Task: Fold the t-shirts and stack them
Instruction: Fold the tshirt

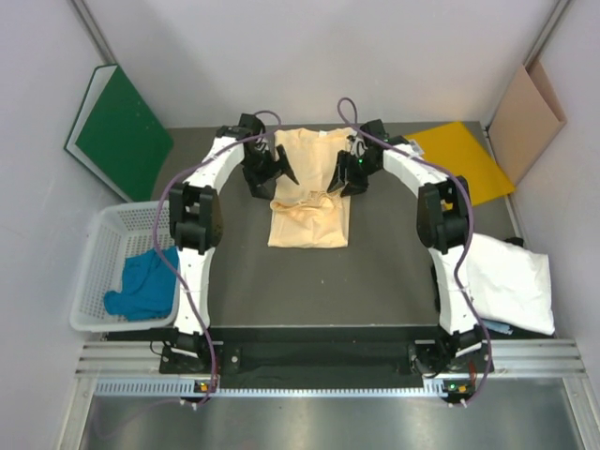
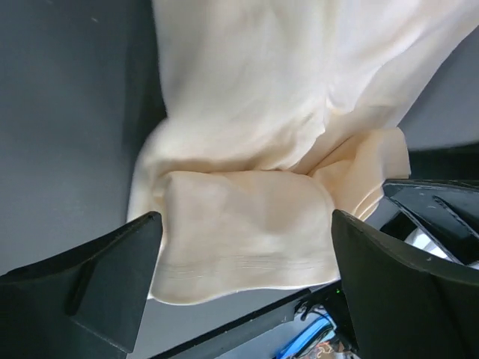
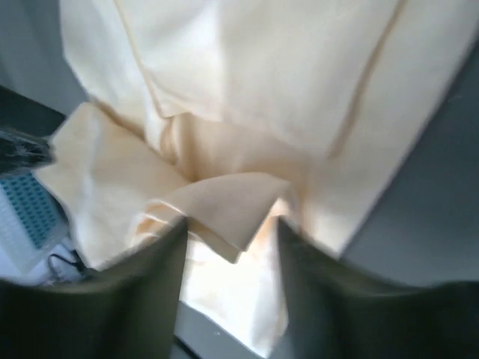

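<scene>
Altogether three t-shirts [image 1: 308, 202], one basket [image 1: 91, 274]

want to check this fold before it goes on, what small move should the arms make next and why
Probably raise both grippers straight up off the peach t-shirt. The left gripper is wide open, the right gripper has its jaws apart, and a rumpled flap lies loose under them.

My right wrist view is smeared: the fingers [image 3: 142, 288] of the right hand [image 3: 232, 228] are soft dark shapes. From above, the left hand [image 1: 281, 181] and right hand cover the upper sides of the peach t-shirt [image 1: 309, 223]. The left arm [image 1: 192, 272] hides an edge of the teal t-shirt [image 1: 141, 286] in the basket [image 1: 101, 217].
</scene>
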`<state>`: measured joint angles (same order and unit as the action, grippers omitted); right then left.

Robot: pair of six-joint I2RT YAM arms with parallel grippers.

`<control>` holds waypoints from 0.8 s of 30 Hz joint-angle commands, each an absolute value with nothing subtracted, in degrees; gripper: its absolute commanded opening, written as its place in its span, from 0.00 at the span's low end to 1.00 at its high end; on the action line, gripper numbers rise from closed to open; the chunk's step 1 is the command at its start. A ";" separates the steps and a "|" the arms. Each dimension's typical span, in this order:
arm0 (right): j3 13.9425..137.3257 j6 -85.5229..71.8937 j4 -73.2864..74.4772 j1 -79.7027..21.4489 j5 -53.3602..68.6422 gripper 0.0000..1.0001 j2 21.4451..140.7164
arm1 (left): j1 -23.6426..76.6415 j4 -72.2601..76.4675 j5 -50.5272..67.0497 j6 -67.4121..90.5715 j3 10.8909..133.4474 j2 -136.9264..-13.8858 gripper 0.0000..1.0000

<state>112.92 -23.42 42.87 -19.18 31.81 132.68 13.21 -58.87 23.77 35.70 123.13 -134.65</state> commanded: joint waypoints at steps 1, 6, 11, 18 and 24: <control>116.03 -26.02 31.48 -17.67 25.50 0.66 128.34 | 9.94 -52.93 27.42 34.10 121.58 -129.13 0.99; 113.20 -21.38 30.93 -20.03 22.15 1.00 120.15 | 7.47 -49.40 29.97 31.12 112.69 -124.81 0.99; 110.48 -18.37 34.98 -22.41 25.83 0.81 118.74 | 6.94 -51.06 28.74 28.74 110.65 -124.10 0.99; 99.59 -21.79 39.28 -22.15 28.30 0.00 117.77 | 7.03 -55.20 29.62 24.00 107.07 -121.66 0.98; 90.80 -24.34 43.95 -18.73 28.30 0.44 114.44 | 7.12 -55.28 29.97 20.74 94.42 -117.43 0.97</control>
